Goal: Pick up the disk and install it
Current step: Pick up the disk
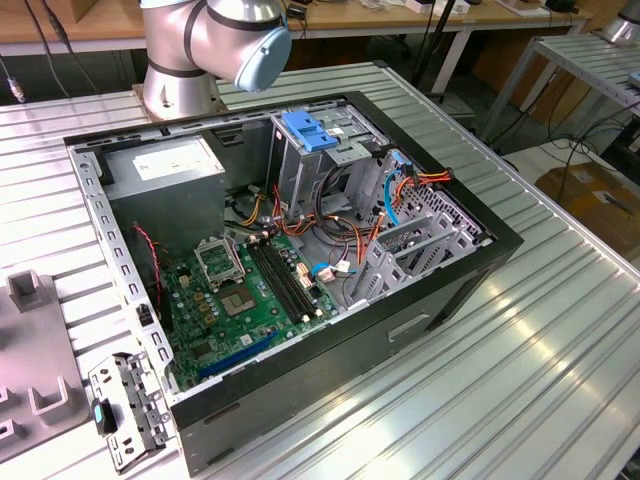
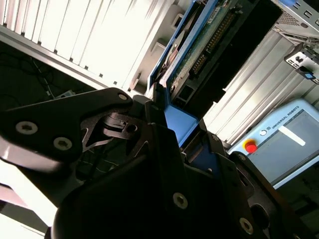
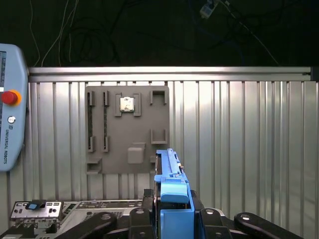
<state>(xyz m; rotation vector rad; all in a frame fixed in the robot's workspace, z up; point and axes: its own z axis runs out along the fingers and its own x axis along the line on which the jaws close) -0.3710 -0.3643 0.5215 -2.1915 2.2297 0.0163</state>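
- In the first wrist view your tool [image 3: 172, 219] is clenched on the disk [image 3: 170, 172], a flat dark hard drive in a bright blue plastic carrier. It is held edge-on between two black fingers [image 3: 147, 199], up off the ribbed aluminium counter [image 3: 249, 139].
- Past the disk, that view shows you a flat grey fixture plate [image 3: 127, 129] with raised slots lying on the counter. You also see a pale grey-blue teach pendant [image 3: 9, 99] with a red button and a small perforated metal bracket [image 3: 35, 209].
- The second wrist view looks along the tool's dark body. It gives you the disk's other face, with a green circuit board [image 2: 192, 50] inside the blue frame, and the carrier's end pinched between the fingers.
- The exterior view gives you the open black computer case [image 1: 300, 390] on the counter, with a green motherboard [image 1: 240, 300] and red, orange and yellow wires [image 1: 330, 225] inside.
- Inside the case you see a tall grey metal cage [image 1: 300, 175] topped by a blue plastic clip [image 1: 310, 130]. The arm's grey and pale-blue joint [image 1: 220, 35] stands behind the case.
- The bracket lies between the case and the grey plate, which sits at the exterior view's left.
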